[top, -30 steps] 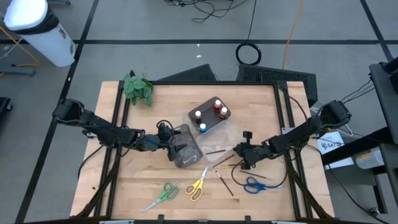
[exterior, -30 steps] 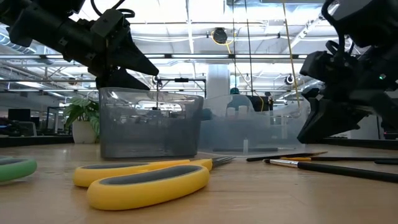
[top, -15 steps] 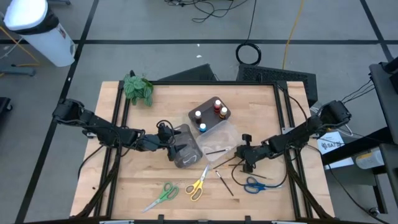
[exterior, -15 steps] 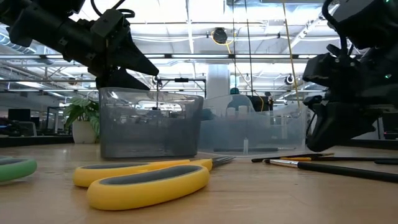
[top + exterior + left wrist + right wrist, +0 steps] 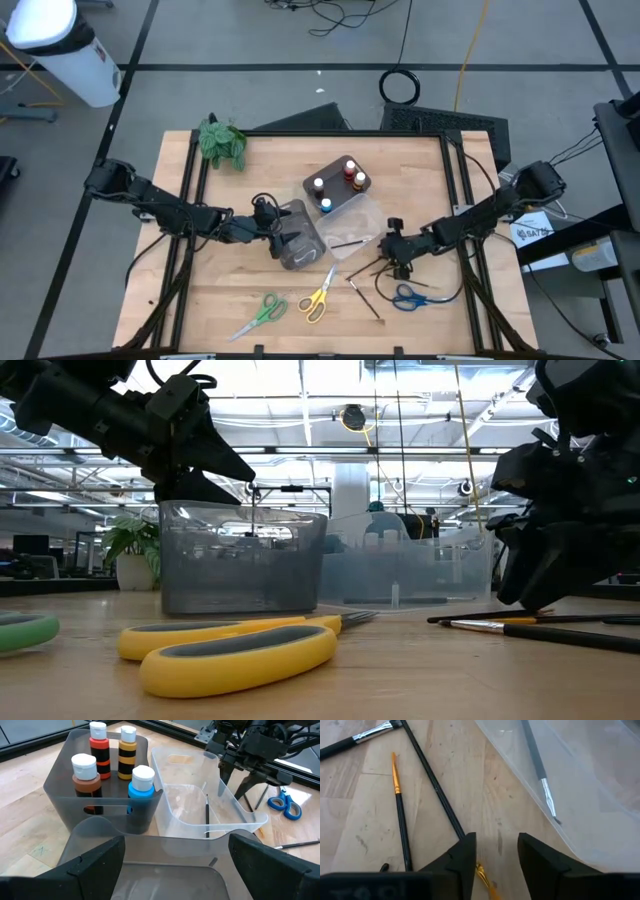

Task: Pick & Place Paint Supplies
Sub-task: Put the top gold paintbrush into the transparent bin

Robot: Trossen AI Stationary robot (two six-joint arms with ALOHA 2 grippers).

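Note:
Several paint bottles stand in a grey handled tray. Next to it is a clear tray with one brush lying in it. My left gripper is open, a finger on each side of a second grey tray. My right gripper is open and tipped down over the table beside the clear tray. A dark-handled brush runs under one of its fingertips, and the brush's yellow end shows in the gap. Two more brushes lie nearby. My left gripper's fingers flank the second grey tray's near end; I cannot tell whether they touch its walls. My right gripper comes slanting down at the brush, which lies flat on the table across the gap. Whether the fingertip touches the handle, I cannot tell.
Yellow scissors and green scissors lie near the front edge. Blue scissors lie just in front of my right gripper. A leafy plant stands at the far left corner. Black rails frame the table.
My right gripper has tipped its fingers down toward the table and opened. The brush below it has sunk flat onto the wood and shifted a little toward the table's right edge.

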